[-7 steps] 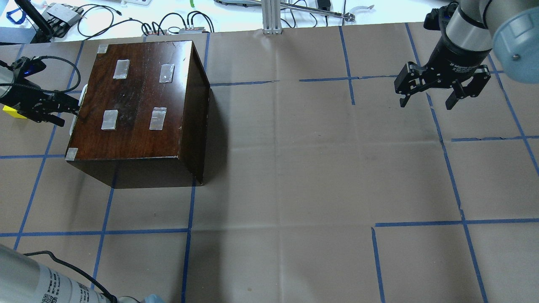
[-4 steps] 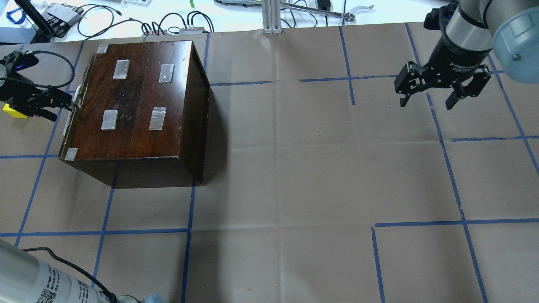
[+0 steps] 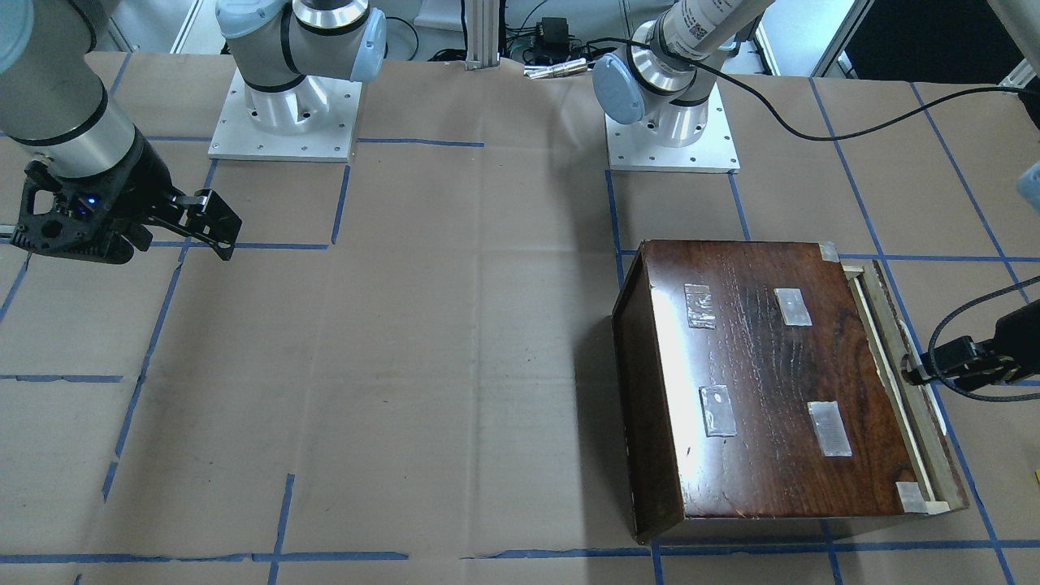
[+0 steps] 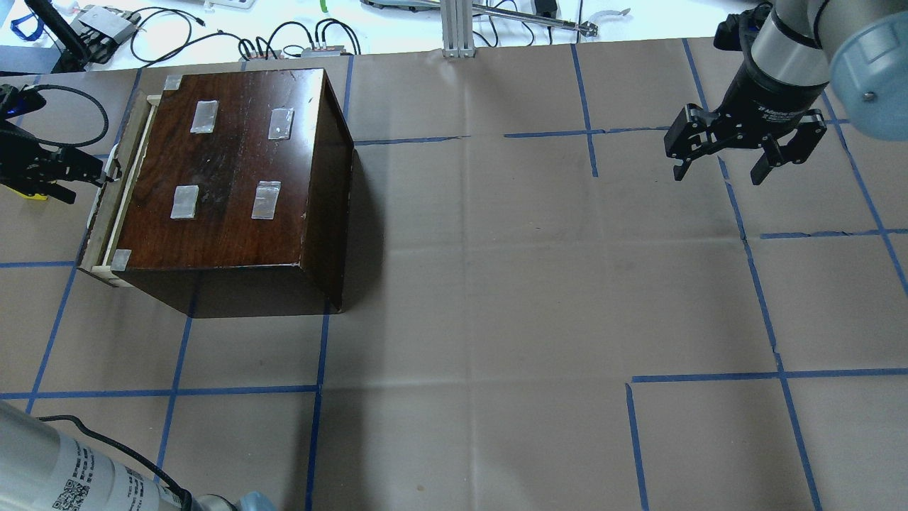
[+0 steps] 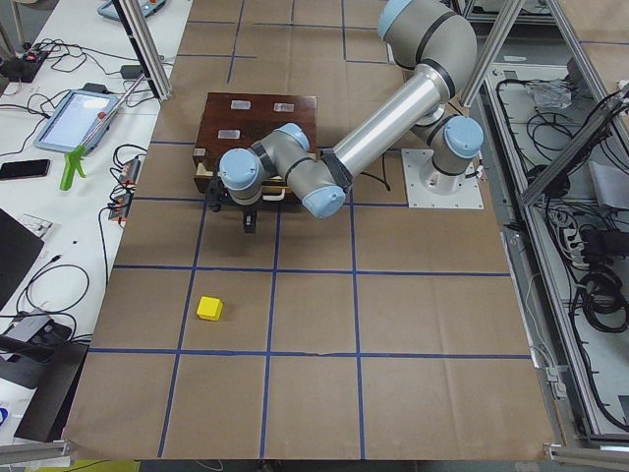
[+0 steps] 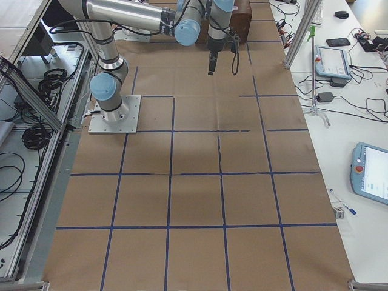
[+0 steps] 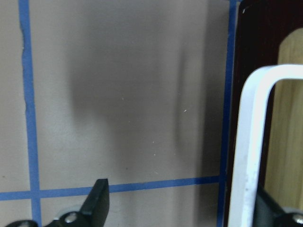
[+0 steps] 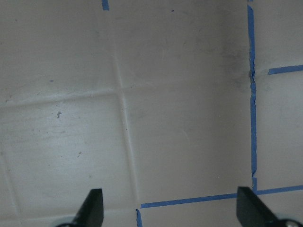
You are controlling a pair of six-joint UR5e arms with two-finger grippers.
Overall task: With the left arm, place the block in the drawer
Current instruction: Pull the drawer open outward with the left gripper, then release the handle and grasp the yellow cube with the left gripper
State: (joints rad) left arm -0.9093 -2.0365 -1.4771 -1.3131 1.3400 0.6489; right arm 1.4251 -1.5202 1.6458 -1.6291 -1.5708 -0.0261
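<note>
The yellow block [image 5: 208,308] lies on the table paper, apart from the cabinet; in the overhead view only its edge [image 4: 27,193] shows under my left gripper. The dark-brown cabinet [image 4: 227,170] has its drawer [image 4: 106,213] pulled a little way out, showing a pale wood strip [image 3: 934,447]. My left gripper [image 4: 85,181] is open, with one finger hooked behind the drawer's white handle [image 7: 251,142] and the other finger [image 7: 97,198] outside it. My right gripper [image 4: 716,170] is open and empty, far to the right above the paper [image 8: 170,208].
Brown paper with blue tape lines covers the table [image 4: 496,284]. Silver tape patches [image 4: 266,199] sit on the cabinet top. Cables and devices [image 4: 106,25] lie beyond the far edge. The arm bases [image 3: 674,122] stand on the robot's side.
My left gripper has moved left, away from the cabinet, and the drawer has slid out with it, baring a pale wood strip. The right arm has not moved.
</note>
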